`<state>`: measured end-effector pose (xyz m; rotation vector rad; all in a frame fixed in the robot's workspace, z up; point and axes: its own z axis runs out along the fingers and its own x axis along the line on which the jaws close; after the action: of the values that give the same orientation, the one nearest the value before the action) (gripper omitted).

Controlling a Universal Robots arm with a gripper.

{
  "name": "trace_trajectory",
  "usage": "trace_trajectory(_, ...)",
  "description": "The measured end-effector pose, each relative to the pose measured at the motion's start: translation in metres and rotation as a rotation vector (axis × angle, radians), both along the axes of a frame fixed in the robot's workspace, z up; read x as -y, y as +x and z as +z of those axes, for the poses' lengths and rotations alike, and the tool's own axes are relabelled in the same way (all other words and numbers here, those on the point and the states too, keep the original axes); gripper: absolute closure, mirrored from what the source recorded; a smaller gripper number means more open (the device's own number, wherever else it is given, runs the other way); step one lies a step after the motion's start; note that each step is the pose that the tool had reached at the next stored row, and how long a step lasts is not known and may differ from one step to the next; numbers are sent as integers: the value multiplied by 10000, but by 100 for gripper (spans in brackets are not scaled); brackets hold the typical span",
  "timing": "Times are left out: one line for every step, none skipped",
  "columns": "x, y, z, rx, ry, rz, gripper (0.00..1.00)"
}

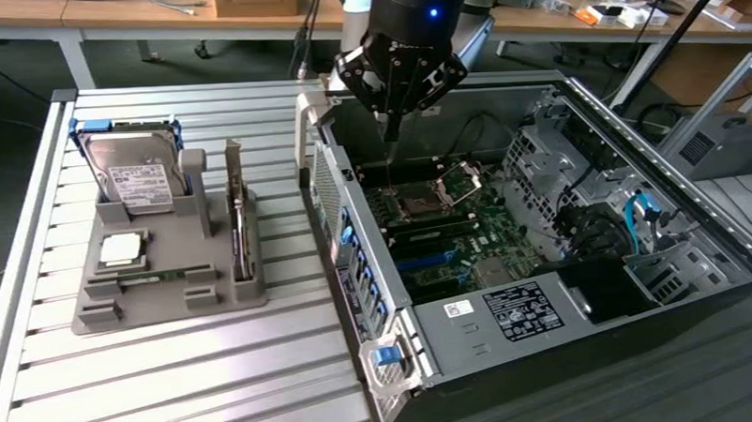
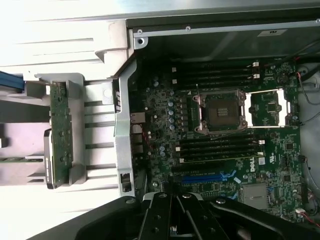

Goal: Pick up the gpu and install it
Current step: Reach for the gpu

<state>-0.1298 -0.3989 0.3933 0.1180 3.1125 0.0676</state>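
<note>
Gripper (image 1: 392,131) hangs over the open case (image 1: 351,207), fingers pinched shut, seemingly on nothing; gpu (image 1: 237,221) stands on edge in the slotted rack (image 1: 167,312) just outside the case wall, top edge free, likely for an easy pinch.

Slatted table (image 1: 169,382), grey tray (image 1: 154,314), computer case (image 1: 481,346)

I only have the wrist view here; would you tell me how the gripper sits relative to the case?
Observer: The shut gripper hangs above the open case, clear of the motherboard.
Operator: Thank you. What else stands in the holder with the gpu?
Observer: A hard drive stands upright at the grey holder's far end, on the exterior view's left of the gpu.
</note>
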Motion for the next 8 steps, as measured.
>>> trace_trajectory(0, -4, 0, 0, -1, 0, 89)
trace_trajectory(0, -8, 0, 0, 0, 1, 89)
trace_trajectory(0, -12, 0, 0, 0, 0, 89)
trace_trajectory(0, -18, 0, 0, 1, 0, 89)
trace_trajectory(0, -23, 0, 0, 0, 0, 89)
trace_trajectory(0, -29, 0, 0, 0, 0, 89)
trace_trajectory(0, -36, 0, 0, 0, 0, 89)
trace_trajectory(0, -46, 0, 0, 0, 0, 89)
